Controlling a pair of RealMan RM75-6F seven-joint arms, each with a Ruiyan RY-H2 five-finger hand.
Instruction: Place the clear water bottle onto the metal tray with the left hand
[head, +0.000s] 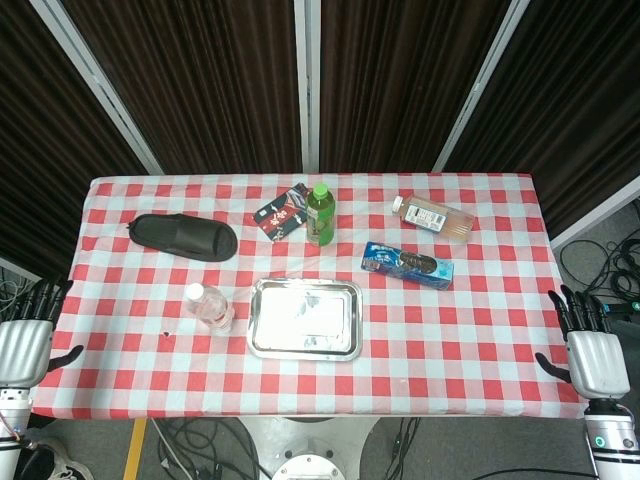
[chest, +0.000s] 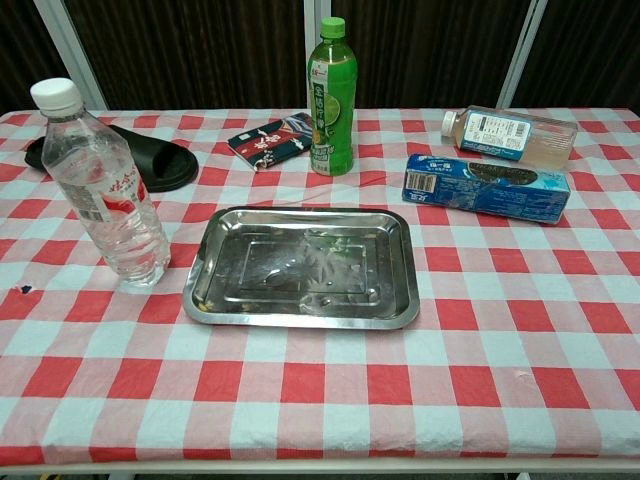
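The clear water bottle (chest: 105, 185) stands upright just left of the metal tray (chest: 300, 305). Both the left hand (head: 25, 340) and right hand (head: 592, 352) hang off-table, fingers spread, empty, hidden from the chest view.

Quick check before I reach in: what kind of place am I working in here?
Probably a lab test station, not a kitchen: a table in a checked cloth, dark curtain panels behind, loose cables on the floor.

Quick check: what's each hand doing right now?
Left hand: open, holding nothing, at the table's edge.
Right hand: open, holding nothing, at the table's edge.
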